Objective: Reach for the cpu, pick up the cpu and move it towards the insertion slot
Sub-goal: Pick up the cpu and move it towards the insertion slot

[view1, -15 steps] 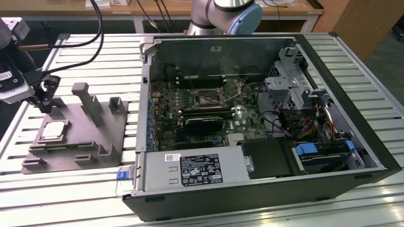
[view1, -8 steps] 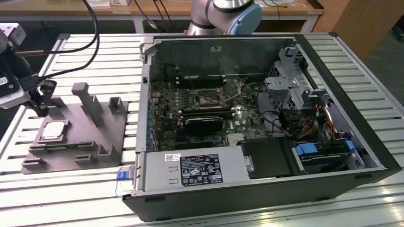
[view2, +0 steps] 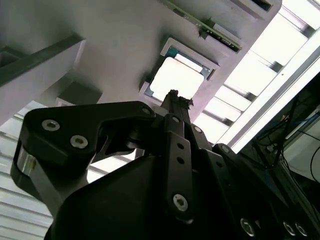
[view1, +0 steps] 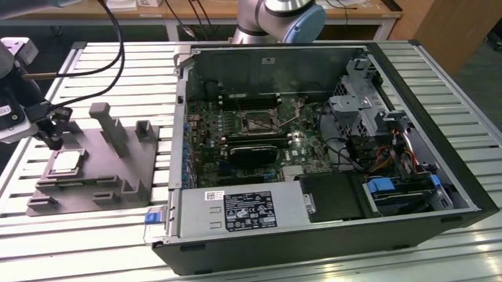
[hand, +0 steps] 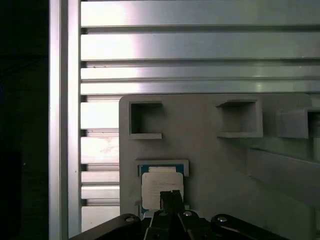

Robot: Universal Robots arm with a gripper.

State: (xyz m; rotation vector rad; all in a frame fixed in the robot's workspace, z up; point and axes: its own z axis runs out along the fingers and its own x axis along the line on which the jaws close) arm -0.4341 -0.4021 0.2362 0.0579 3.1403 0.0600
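The cpu (view1: 69, 160) is a pale square chip lying flat in a recess of the grey fixture (view1: 110, 176), at the exterior view's left. My gripper (view1: 53, 143) hangs just above the chip's far edge, fingers together and holding nothing. In both wrist views the narrow black tip of the gripper (view2: 173, 95) (hand: 171, 196) points at the cpu (view2: 177, 80) (hand: 159, 181), overlapping its near edge. The insertion slot (view1: 257, 123) is a shiny metal frame with a dark centre on the motherboard inside the open computer case, well to the exterior view's right of the fixture.
The fixture has upright posts (view1: 108, 126) close to my gripper. The open case (view1: 408, 147) holds a black heatsink block (view1: 253, 154), a power supply (view1: 243, 211) and a drive cage (view1: 368, 111). Black cables (view1: 117, 53) run above the slatted metal table (view1: 94, 247).
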